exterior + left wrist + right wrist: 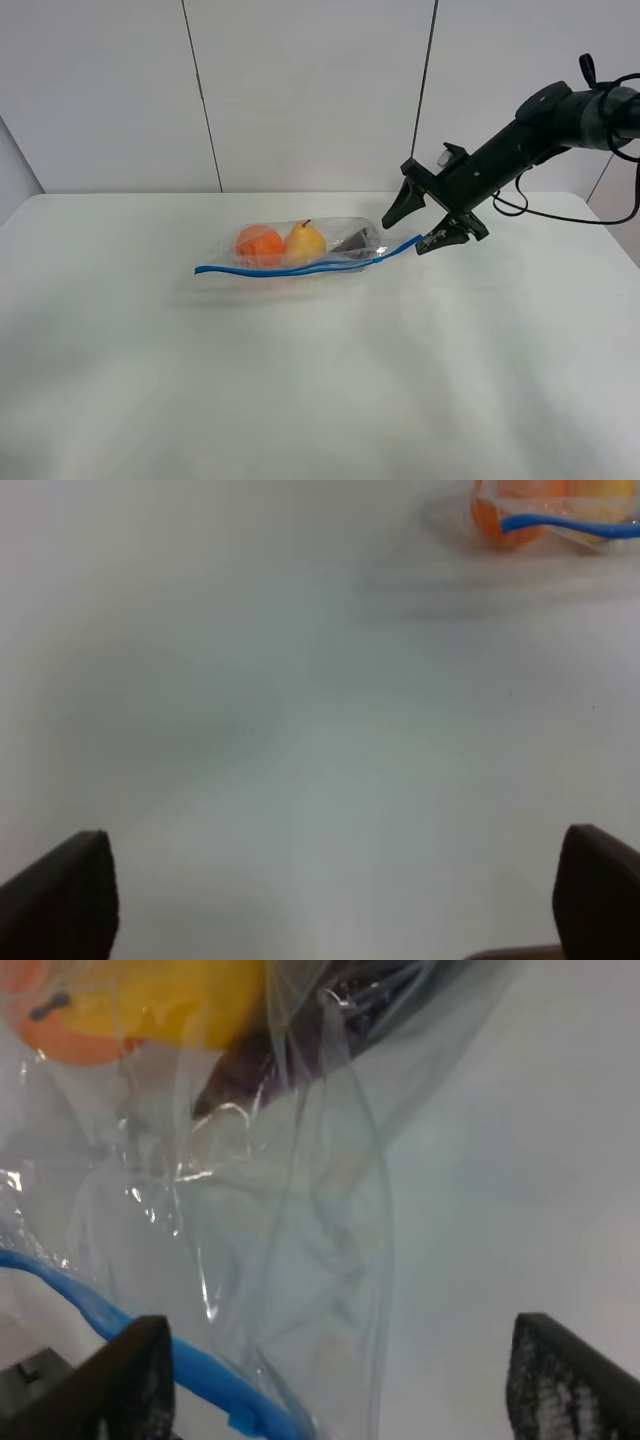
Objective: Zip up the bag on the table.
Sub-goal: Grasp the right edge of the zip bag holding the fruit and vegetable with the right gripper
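Well, nearest me the black two-fingered left claw [335,905] hangs spread wide with nothing between its fingers (it is out of the high picture altogether). The bag shows only at the far edge of its view, well apart. The large plain white matte table [300,400] lies bare on the near side. Past the middle rests the clear plastic zip-top bag [330,232], its blue zipper strip [280,270] along the near edge. Inside are a round orange fruit [259,244], a yellow pear [305,241] and a dark item [356,239]. Farther right, the black right claw [428,226] is spread around the bag's right corner, one finger just beside the strip's upcurving end, not pinching it. I judge this the grasping step. Next I must close squarely on that blue end, taking strip rather than loose film, before any slide leftward along it.
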{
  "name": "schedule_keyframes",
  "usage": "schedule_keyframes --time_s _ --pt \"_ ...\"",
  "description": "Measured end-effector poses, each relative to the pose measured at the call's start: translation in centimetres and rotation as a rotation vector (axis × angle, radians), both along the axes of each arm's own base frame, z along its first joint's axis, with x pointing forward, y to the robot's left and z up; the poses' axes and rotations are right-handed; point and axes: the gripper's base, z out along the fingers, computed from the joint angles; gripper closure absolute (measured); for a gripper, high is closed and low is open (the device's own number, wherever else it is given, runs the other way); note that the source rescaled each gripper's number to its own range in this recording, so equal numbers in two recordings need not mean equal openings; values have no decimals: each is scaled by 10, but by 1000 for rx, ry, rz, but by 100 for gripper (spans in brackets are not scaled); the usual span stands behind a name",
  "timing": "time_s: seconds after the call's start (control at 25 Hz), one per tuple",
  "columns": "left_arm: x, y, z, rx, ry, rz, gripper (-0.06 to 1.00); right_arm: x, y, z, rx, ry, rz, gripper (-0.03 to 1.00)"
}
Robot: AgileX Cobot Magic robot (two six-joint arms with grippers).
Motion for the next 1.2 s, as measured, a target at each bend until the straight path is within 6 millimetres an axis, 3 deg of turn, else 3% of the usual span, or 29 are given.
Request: schedule_keyframes --time_s 0.16,0.48,1.2 --pt "0 0 0 0 0 0 -5 1 1 -3 16 9 -6 27" --pt "0 0 0 0 0 0 -5 1 2 -2 24 9 -10 44" --pt "0 0 0 0 0 0 -5 -2 14 -4 -6 3 42 51"
